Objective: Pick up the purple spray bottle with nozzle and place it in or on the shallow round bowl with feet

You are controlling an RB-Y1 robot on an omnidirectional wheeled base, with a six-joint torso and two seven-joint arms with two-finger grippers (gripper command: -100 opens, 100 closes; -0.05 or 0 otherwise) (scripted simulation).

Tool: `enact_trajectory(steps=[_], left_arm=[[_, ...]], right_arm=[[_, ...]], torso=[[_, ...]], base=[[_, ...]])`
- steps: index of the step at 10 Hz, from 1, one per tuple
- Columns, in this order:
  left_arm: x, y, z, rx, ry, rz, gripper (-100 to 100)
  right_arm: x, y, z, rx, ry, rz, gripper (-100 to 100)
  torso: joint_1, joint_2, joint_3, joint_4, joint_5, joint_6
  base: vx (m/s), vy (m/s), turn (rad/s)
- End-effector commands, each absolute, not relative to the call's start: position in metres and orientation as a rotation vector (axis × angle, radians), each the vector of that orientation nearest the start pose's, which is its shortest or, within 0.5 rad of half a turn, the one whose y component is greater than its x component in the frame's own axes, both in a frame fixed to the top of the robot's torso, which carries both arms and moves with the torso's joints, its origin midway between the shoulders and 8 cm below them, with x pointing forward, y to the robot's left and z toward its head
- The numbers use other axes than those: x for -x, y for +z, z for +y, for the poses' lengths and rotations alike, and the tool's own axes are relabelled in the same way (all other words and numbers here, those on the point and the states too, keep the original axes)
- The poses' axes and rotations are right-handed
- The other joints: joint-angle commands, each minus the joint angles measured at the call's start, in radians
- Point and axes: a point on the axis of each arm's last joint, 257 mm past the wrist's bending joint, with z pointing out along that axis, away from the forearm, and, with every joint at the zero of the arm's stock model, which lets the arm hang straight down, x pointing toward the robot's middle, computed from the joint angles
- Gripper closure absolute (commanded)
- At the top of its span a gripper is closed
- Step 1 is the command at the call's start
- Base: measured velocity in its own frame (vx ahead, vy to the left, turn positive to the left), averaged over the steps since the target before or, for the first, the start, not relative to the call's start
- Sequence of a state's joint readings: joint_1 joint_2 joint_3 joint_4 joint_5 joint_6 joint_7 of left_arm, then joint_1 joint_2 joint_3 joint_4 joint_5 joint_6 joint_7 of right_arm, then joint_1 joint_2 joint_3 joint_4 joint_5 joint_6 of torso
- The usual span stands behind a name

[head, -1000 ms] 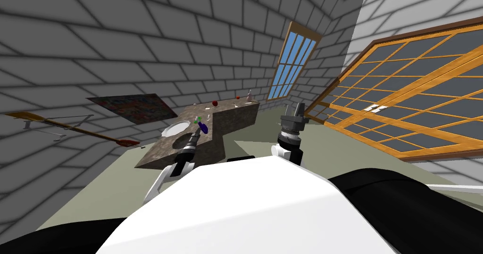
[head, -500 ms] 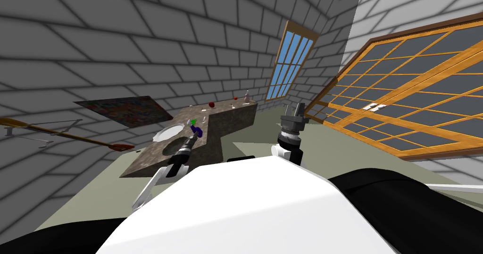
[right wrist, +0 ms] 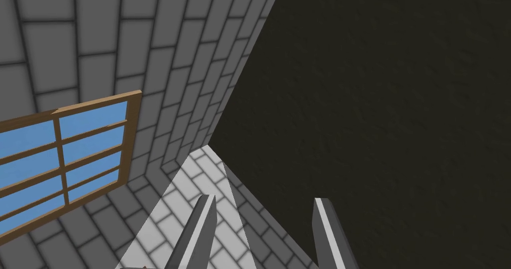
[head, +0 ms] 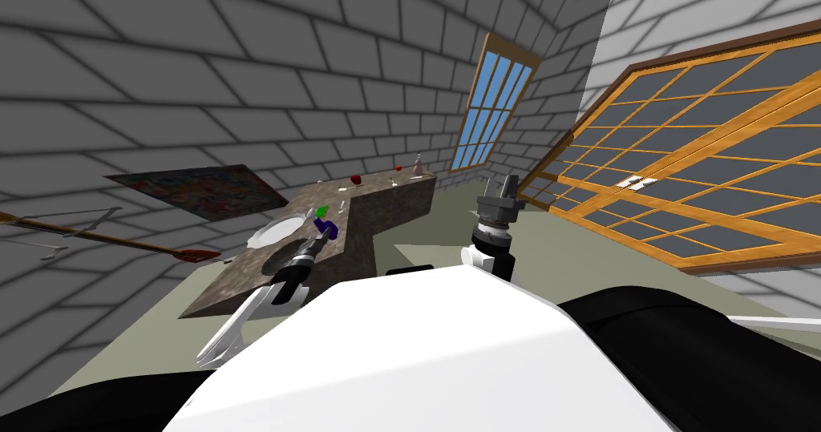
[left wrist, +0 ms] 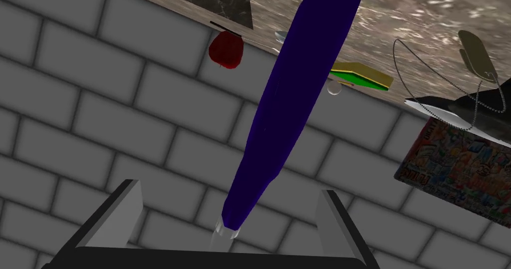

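The purple spray bottle [head: 327, 227] is over the mottled brown counter [head: 240, 279], just beyond my left gripper [head: 319, 236]. In the left wrist view the purple bottle [left wrist: 294, 91] runs lengthwise between the fingers of the left gripper [left wrist: 227, 186], its pale narrow end near the palm. Those fingers stand wide apart and touch neither side. The shallow white bowl [head: 272, 231] sits on the counter just left of the bottle; in the wrist view the bowl [left wrist: 449, 114] is seen edge-on. My right gripper [head: 507, 183] is raised to the right, and in its own view the right gripper [right wrist: 264, 197] is open and empty.
A dark round dish lies on the counter near my left arm. A red apple [head: 355, 179], a small bottle [head: 417, 165] and bits sit at the far end. A green-and-yellow flat piece [left wrist: 362, 75] and a chain with tag [left wrist: 476, 56] lie near the bowl.
My view has swung, so the counter and wall slid left. My left arm stretched out further left, and the bottle stays at its fingertips. The right arm kept its pose.
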State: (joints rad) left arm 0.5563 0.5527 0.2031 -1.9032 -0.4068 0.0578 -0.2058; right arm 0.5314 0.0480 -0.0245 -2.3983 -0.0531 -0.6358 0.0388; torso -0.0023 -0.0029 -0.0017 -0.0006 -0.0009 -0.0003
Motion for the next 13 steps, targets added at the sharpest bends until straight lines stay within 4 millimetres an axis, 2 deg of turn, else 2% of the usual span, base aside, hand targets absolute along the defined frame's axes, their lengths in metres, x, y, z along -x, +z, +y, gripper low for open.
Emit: enact_trajectory(steps=[1,4,5,6,7,13], left_arm=[[-0.372,-0.230,0.498,0.424,0.009,1.695,-100],[-0.365,-0.231,0.531,0.323,0.169,1.747,-100],[-0.368,-0.231,0.524,0.347,0.133,1.736,-100],[-0.368,-0.231,0.526,0.342,0.141,1.738,0],[-0.364,-0.235,0.506,0.331,0.132,1.744,-100],[-0.351,-0.236,0.453,0.308,0.112,1.748,-100]], right_arm=[[-0.285,0.088,-0.292,-0.520,1.298,0.392,0],[-0.285,0.088,-0.292,-0.520,1.298,0.392,0],[-0.285,0.088,-0.292,-0.520,1.298,0.392,0],[-0.285,0.088,-0.292,-0.520,1.298,0.392,0],[-0.285,0.088,-0.292,-0.520,1.298,0.392,0],[-0.285,0.088,-0.292,-0.520,1.298,0.392,0]], torso=[[0.000,0.000,0.000,0.000,0.000,0.000],[0.001,0.000,0.000,0.000,0.000,0.000],[0.000,-0.001,0.000,0.000,0.000,0.000],[0.001,0.001,0.001,0.000,0.000,0.000],[0.002,0.003,0.002,0.001,0.001,0.000],[0.009,0.000,0.000,0.000,0.002,0.000]], base=[[0.065,-0.042,-0.007],[0.072,-0.040,-0.018],[0.040,-0.027,0.003],[0.007,-0.004,0.001],[0.048,0.051,0.068],[0.081,0.090,0.045]])
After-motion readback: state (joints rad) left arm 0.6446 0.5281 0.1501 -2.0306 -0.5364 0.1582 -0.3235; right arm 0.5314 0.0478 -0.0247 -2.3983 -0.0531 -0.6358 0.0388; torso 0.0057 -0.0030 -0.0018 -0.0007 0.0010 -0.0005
